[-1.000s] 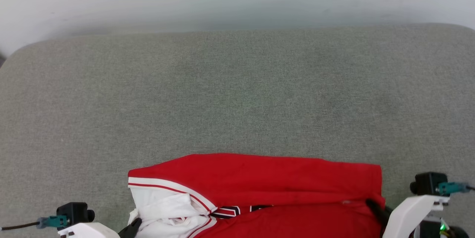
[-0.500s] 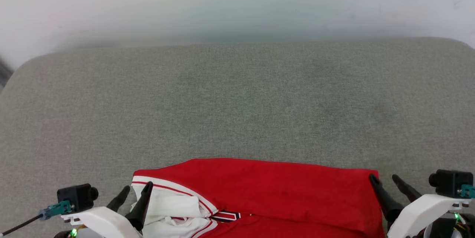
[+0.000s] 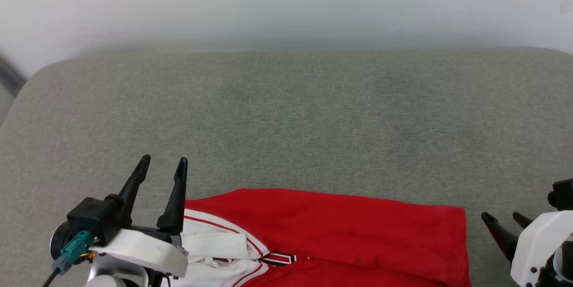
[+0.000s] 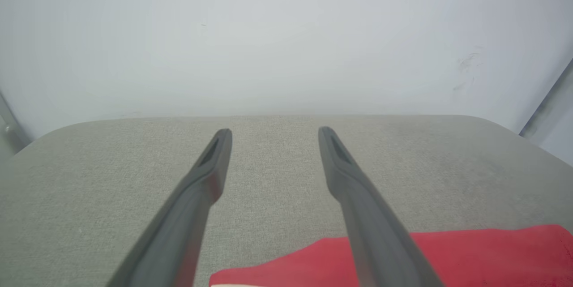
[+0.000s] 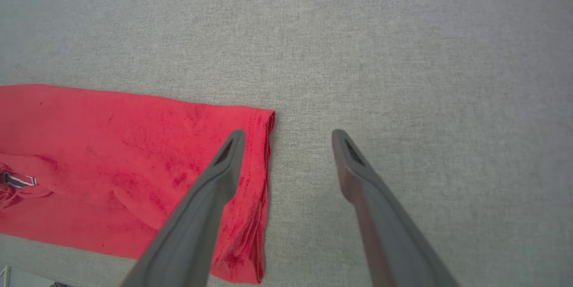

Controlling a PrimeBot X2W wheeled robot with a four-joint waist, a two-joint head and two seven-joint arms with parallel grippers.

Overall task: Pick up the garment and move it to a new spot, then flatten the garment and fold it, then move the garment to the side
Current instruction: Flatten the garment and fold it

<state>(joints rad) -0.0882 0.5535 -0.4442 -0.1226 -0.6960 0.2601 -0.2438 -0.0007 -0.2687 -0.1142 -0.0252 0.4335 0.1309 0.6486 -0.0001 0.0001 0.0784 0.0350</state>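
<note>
The garment [image 3: 340, 233] lies between the left jaws and right jaws, both spread apart and empty.

A table [image 3: 286, 112] covered in grey-green woven fabric, its far corners rounded, spans the middle and lower frame. Across the top stands a plain pale wall [image 3: 286, 0], softly lit. A dark strip [image 3: 10, 76] shows at the left edge.
</note>
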